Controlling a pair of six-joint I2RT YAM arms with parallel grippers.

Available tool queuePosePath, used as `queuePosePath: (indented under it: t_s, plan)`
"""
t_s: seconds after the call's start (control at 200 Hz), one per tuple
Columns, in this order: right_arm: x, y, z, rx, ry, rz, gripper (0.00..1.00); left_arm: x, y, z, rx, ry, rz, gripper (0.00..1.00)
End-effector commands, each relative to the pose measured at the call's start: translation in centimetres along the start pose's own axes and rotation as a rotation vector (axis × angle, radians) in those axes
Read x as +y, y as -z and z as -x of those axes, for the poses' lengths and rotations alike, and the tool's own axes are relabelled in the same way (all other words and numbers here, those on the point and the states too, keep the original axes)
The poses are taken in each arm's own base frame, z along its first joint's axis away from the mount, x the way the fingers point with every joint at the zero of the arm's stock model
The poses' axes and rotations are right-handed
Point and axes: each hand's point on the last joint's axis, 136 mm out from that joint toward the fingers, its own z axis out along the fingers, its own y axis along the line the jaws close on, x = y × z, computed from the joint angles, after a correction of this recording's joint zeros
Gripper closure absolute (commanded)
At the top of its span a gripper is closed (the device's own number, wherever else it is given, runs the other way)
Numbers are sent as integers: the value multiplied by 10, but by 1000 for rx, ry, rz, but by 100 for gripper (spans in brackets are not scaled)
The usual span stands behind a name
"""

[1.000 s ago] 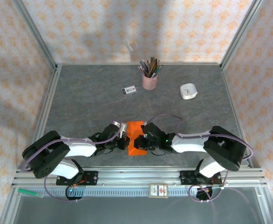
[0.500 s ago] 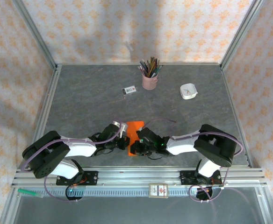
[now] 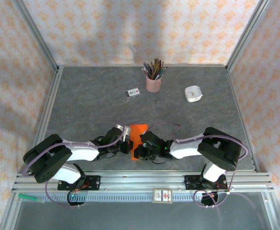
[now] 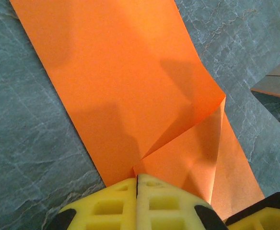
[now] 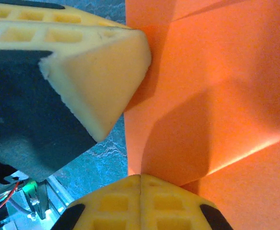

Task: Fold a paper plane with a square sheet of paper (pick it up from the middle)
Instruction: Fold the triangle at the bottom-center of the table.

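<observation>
2 grippers meeting at near end of square sheet of paper, lying folded at front centre of table, long axis running near to far. Left gripper jaws together, tips touching left edge. Right gripper jaws together, pressing near end, both equally close.

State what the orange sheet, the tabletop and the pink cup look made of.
Bright-orange folded sheet: thin matte paper, holding sharp creases. Grey tabletop: stone-look surface with pale veining, possibly laminate. Pink pencil cup: smooth, probably plastic or ceramic; too small to tell.
</observation>
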Motion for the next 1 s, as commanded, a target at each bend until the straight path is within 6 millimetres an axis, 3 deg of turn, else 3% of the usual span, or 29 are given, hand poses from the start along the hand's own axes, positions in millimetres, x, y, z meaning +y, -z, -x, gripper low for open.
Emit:
queuePosePath:
  t_s: [0.0, 0.22, 0.46, 0.746, 0.996]
  plan:
    - [20, 6, 13, -50, -1, 41, 100, 37, -2, -37, 127, 19, 138, 100]
    - [15, 1, 15, -52, -9, 35, 100, 36, -2, -37, 128, 19, 136, 100]
    - [-19, -3, 7, -20, -35, -59, 100, 36, -2, -38, 130, 19, 135, 100]
    - [2, 19, 33, -86, -41, 14, 100, 36, -2, -37, 129, 18, 134, 100]
    - [-20, 8, 28, -52, -47, -34, 100, 36, -2, -38, 131, 18, 133, 100]
